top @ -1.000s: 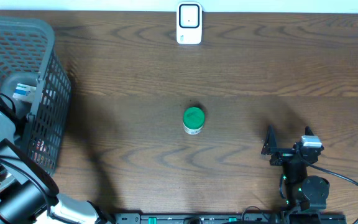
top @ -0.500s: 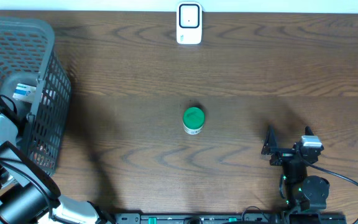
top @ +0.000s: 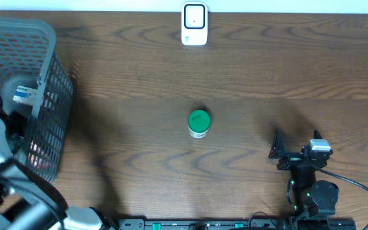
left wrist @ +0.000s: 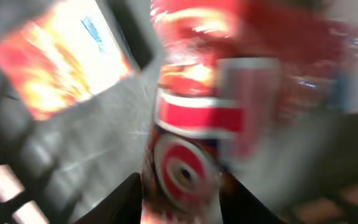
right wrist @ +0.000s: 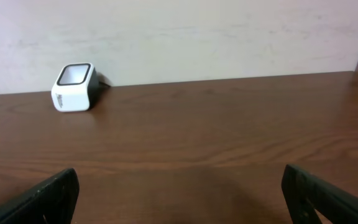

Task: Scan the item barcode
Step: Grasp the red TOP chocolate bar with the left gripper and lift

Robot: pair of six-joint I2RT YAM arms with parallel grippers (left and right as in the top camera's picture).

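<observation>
Red-and-white item: pick-up from inside the basket.

I judge the grasp step to be in hand. The item lies in the basket, between the fingers of the left gripper. The wrist picture is smeared, so I cannot tell whether the jaws pinch it or merely bracket it. The right gripper rests well apart from the basket, jaws spread wide, holding nothing. Next move, as I judge it: open the left gripper and close it again on the item, lift clear of the basket wall, then present the barcode to the scanner, well apart from the basket.
</observation>
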